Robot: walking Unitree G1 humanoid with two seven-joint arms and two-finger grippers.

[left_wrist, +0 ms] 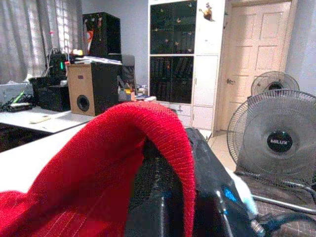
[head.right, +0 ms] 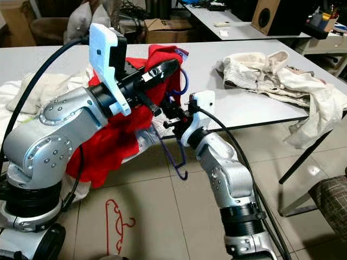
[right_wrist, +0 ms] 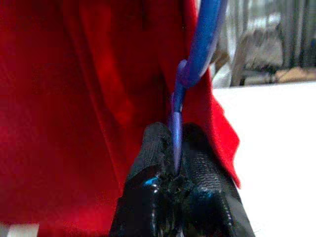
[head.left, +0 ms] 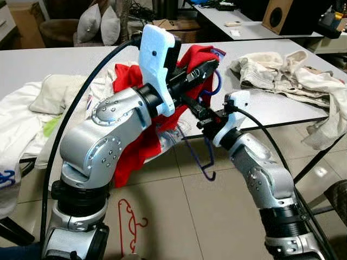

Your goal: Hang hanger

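While you look down through the left eye view, your left gripper [head.left: 203, 70] is raised over the table edge [head.left: 282, 123] with the red garment [head.left: 130, 146] draped over its fingers; how far they are parted you cannot tell, since cloth hides them. Your right gripper [head.left: 205, 120] reaches up beside it, pinched on the blue hanger [head.left: 209, 157], whose lower wire dangles past the table edge above the tiled floor [head.left: 179, 216]. A red hanger [head.left: 130, 216] lies on the floor near your left arm's base. Pale clothes [head.left: 287, 76] sit heaped on the table's right side, well apart, and white cloth [head.left: 27, 119] crowds the left.

From the left wrist view, red knit [left_wrist: 123, 148] folds over one black finger [left_wrist: 163, 192]; a fan [left_wrist: 284, 140] stands beyond.

From the right wrist view, both fingers [right_wrist: 150, 158] close on the blue hanger wire [right_wrist: 177, 133], red fabric [right_wrist: 74, 98] pressing close behind, with bare tabletop [right_wrist: 271, 148] beside it.
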